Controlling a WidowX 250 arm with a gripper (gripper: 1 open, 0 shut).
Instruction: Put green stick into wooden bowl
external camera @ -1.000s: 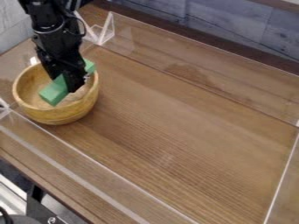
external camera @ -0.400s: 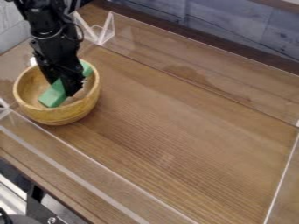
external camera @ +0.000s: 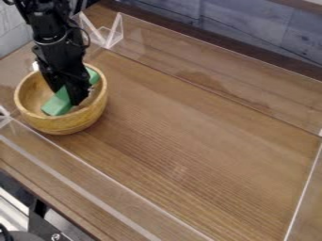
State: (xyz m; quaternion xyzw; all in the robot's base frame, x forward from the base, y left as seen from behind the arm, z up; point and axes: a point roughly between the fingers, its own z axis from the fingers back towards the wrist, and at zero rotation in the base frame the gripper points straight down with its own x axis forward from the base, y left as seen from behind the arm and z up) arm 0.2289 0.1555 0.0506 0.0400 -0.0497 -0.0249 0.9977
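- The green stick sits tilted inside the hollow of the wooden bowl, at the left end of the wooden table. Its lower end is down in the bowl and its upper end sticks out past the gripper.
- The gripper points down into the bowl with its jaws clamped on the middle of the stick; the grip is not yet let go.
- The stick looks like a stiff, matte block with flat faces and square edges. It probably weighs little and will not bend or crush under the jaws.
- Its matte faces should give the pads fair friction, so a slip seems unlikely. The two long flat sides are the sensible place to pinch, near the middle, as the gripper does here.
- The bowl appears thick-walled and sturdy, likely heavy enough to stay put when the block drops or leans on its wall.
- Judged from this view, the stick is already within the rim, so only the release is left; the block may tip flat once freed.
- Clear acrylic walls fence the table.
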